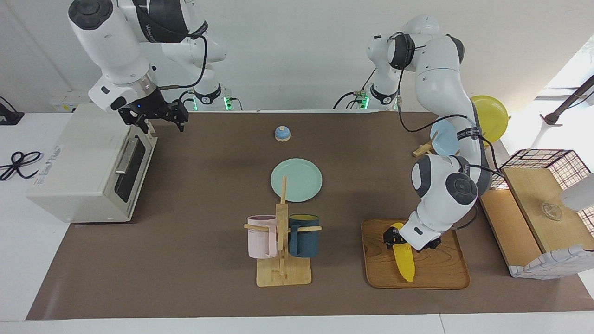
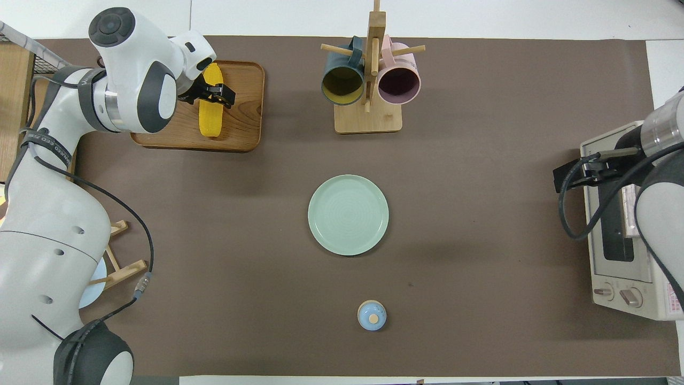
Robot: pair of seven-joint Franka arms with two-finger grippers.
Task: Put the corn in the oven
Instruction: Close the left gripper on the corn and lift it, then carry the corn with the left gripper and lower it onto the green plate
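The yellow corn (image 1: 404, 260) lies on a wooden tray (image 1: 441, 273) toward the left arm's end of the table; it also shows in the overhead view (image 2: 210, 115). My left gripper (image 1: 394, 240) (image 2: 216, 95) is down at the corn, across its middle part. I cannot tell whether it grips. The corn still rests flat on the tray. The off-white oven (image 1: 79, 171) (image 2: 620, 251) stands at the right arm's end of the table, its dark glass door (image 1: 132, 169) closed. My right gripper (image 1: 155, 121) (image 2: 574, 174) hovers by the door's top edge, above the bar handle (image 1: 125, 155).
A green plate (image 1: 296, 180) lies mid-table. A wooden mug rack (image 1: 282, 236) with a pink and a dark blue mug stands beside the tray. A small blue knobbed object (image 1: 282, 133) sits nearer the robots. A wire-and-wood basket box (image 1: 543, 185) and a plate stand (image 1: 492, 116) flank the left arm.
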